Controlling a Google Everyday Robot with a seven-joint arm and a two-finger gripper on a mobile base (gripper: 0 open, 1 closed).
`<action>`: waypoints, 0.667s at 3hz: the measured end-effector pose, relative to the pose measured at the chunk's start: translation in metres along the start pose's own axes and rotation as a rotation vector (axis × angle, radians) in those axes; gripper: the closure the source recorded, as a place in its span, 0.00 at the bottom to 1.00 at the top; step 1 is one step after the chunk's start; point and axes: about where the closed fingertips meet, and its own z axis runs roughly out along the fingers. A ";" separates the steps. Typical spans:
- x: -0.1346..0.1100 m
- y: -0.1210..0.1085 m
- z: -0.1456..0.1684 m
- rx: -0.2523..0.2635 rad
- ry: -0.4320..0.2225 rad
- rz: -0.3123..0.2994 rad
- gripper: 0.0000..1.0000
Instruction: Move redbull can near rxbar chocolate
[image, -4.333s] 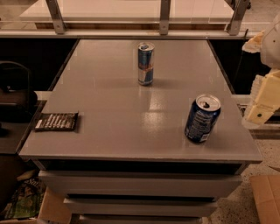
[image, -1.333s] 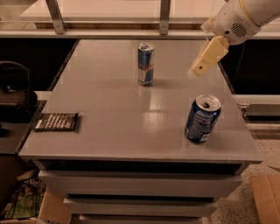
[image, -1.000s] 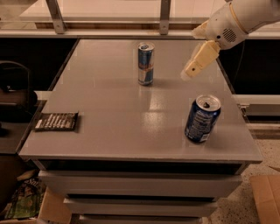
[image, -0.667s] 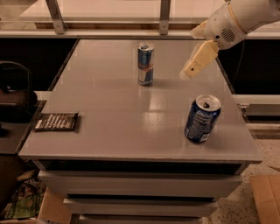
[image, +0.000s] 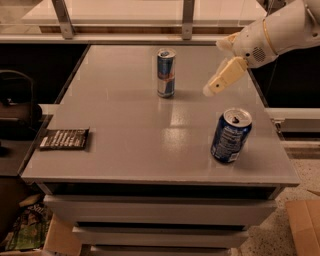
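The redbull can (image: 166, 72), slim, blue and silver, stands upright at the back middle of the grey table (image: 125, 140). The rxbar chocolate (image: 64, 139), a flat dark bar with pale text, lies at the table's front left edge. My gripper (image: 220, 82) hangs above the table's back right, to the right of the redbull can and apart from it, at about the can's height. It holds nothing that I can see.
A wider dark blue can (image: 230, 135) with white text stands at the front right, below the gripper. A railing (image: 187, 20) runs behind the table. A dark chair (image: 17, 107) is at the left, cardboard (image: 305, 227) on the floor at the right.
The arm has come in from the right and moved left and down over the table's back right, closer to the redbull can. The cans and the bar have not moved.
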 end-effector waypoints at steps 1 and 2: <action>0.006 -0.003 0.020 -0.025 -0.127 -0.011 0.00; 0.011 -0.008 0.043 -0.051 -0.232 -0.026 0.00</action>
